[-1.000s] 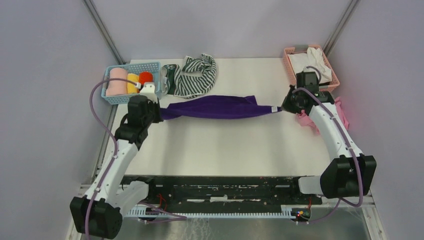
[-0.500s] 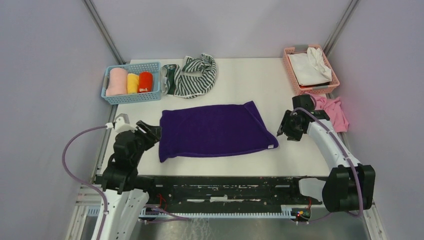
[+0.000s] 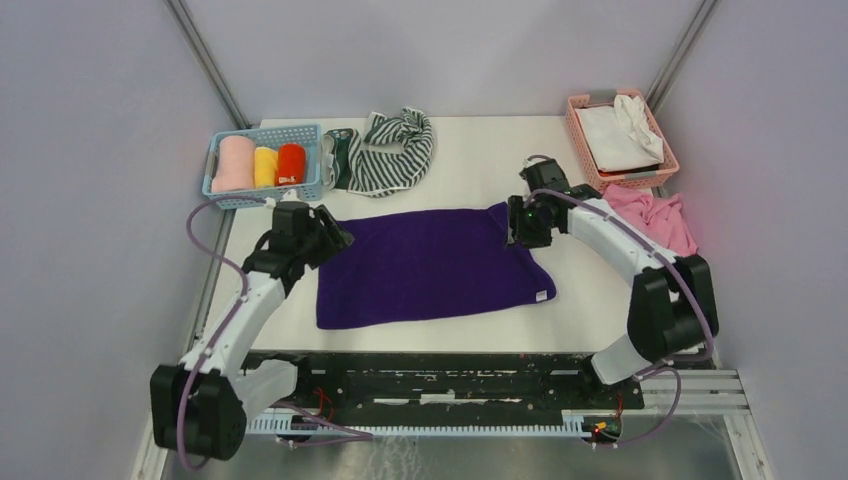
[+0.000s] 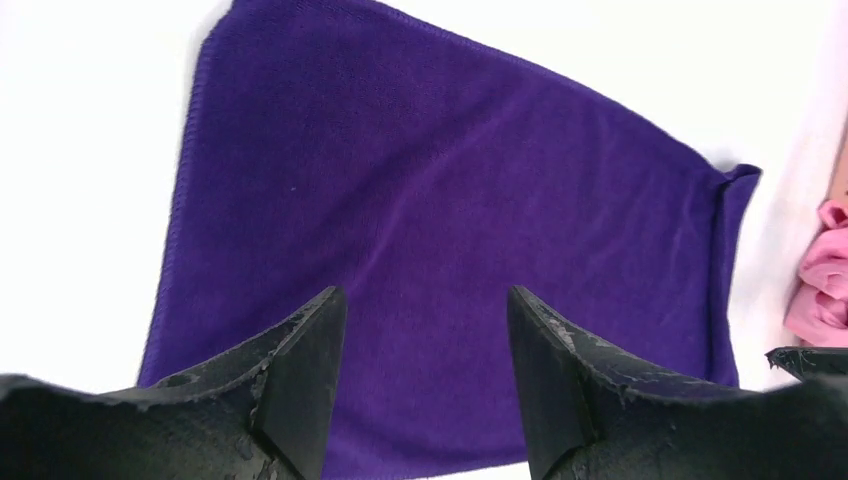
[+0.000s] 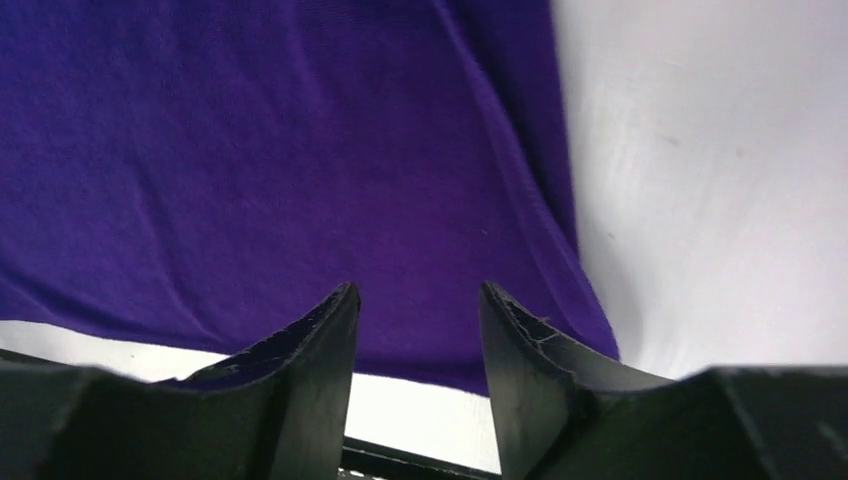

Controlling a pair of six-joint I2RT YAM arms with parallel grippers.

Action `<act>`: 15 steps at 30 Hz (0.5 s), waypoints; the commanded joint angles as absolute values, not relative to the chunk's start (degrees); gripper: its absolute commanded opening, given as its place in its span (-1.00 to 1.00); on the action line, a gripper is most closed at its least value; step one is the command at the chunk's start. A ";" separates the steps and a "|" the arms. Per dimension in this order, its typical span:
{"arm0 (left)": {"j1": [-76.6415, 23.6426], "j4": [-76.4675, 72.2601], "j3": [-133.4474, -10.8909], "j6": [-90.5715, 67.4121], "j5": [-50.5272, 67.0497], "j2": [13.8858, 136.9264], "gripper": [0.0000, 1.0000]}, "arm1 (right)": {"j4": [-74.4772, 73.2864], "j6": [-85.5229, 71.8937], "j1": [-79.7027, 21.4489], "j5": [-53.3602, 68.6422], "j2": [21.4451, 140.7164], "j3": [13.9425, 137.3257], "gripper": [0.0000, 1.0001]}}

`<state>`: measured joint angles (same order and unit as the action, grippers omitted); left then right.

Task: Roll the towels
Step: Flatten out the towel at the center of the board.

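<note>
The purple towel lies spread flat in the middle of the white table. My left gripper hovers open over the towel's far left corner. In the left wrist view the cloth fills the space below the gripper, with nothing between the fingers. My right gripper stands open over the far right corner. In the right wrist view its gripper has towel and white table beneath. The striped towel lies crumpled at the back.
A blue basket at the back left holds pink, yellow and red rolls. A pink basket at the back right holds a white cloth. A pink cloth hangs over the table's right edge, also visible as a pink cloth from the left wrist.
A second ago both grippers held the purple towel stretched between them. They let it go, it dropped flat, and both arms have now moved to its far corners with jaws open.
</note>
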<state>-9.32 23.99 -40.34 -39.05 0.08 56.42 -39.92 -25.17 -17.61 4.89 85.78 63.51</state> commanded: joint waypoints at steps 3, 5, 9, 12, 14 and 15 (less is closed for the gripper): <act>-8.98 14.14 -46.40 -36.58 3.32 71.60 0.33 | -37.72 -21.25 -21.54 -0.19 97.06 75.26 -0.01; -9.01 16.41 -49.97 -33.55 1.83 75.53 0.33 | -38.04 -18.97 -23.41 -2.61 100.65 79.51 -0.01; -9.01 18.84 -54.81 -28.70 -0.92 81.92 0.33 | -37.70 -16.67 -25.07 -8.23 107.76 85.61 -0.02; -9.01 18.64 -56.24 -27.18 -2.81 86.24 0.34 | -38.64 -15.06 -25.13 -10.24 112.29 89.15 -0.03; -8.97 18.67 -57.22 -26.07 -4.19 89.03 0.34 | -38.75 -14.13 -25.22 -9.97 114.35 90.64 -0.05; -8.89 19.16 -57.75 -25.49 -4.67 90.46 0.34 | -38.52 -13.81 -25.20 -9.78 114.98 91.10 -0.05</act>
